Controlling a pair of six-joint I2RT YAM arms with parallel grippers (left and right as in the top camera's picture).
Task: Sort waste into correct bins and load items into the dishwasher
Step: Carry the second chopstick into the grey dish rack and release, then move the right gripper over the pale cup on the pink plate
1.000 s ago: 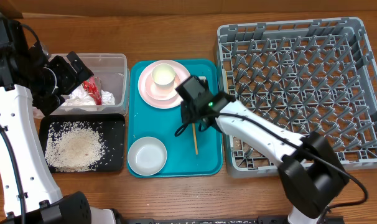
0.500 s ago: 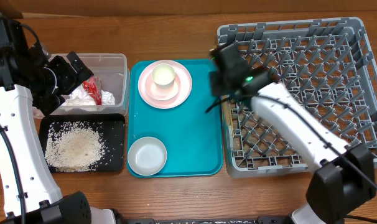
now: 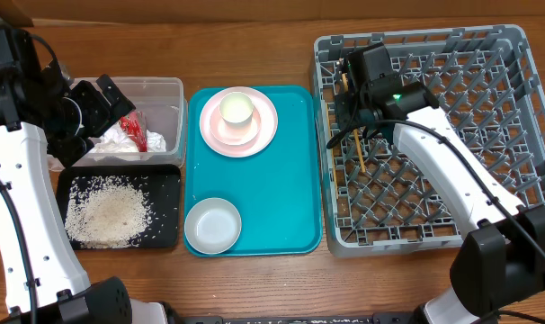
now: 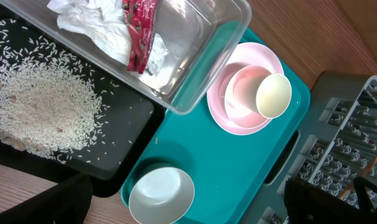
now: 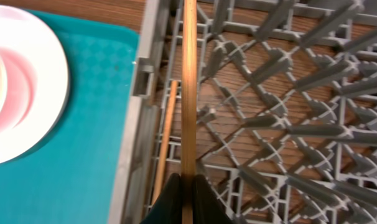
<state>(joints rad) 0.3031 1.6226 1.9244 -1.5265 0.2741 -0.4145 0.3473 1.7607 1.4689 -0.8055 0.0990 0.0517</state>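
The grey dish rack (image 3: pixel 515 54) fills the right side of the tabletop (image 3: pixel 254 54). Over its left-hand rows of pegs, close to the rear edge, the right gripper (image 5: pixel 187 186) has its jaws clenched on a wooden chopstick (image 5: pixel 188 93). In the right wrist view the chopstick runs straight out from between the fingertips and across the lattice, just inside the rack's left wall. A second chopstick (image 5: pixel 165 137) lies slanted in the rack right beside that wall; whether the two touch cannot be told. The teal tray (image 3: pixel 272 198) sits in the middle of the tabletop, hard against the rack. At its rear end is the pink plate (image 3: pixel 265 126), carrying a bowl (image 4: pixel 238 99) with the white cup (image 3: pixel 237 110) resting in it. A second bowl (image 3: pixel 212 225) stands alone at the tray's front left corner. At the left rear of the tabletop the clear tub (image 3: pixel 169 85) holds the crumpled napkin (image 3: pixel 120 137) and the red wrapper (image 3: pixel 136 130), which lie against each other. The black tray (image 3: pixel 169 180) is just in front of the tub, toward the front edge, with the rice (image 3: pixel 106 214) heaped in its middle and stray grains scattered around. The left gripper (image 3: pixel 106 106) hangs above the tub's left end, jaws spread wide and grasping nothing.
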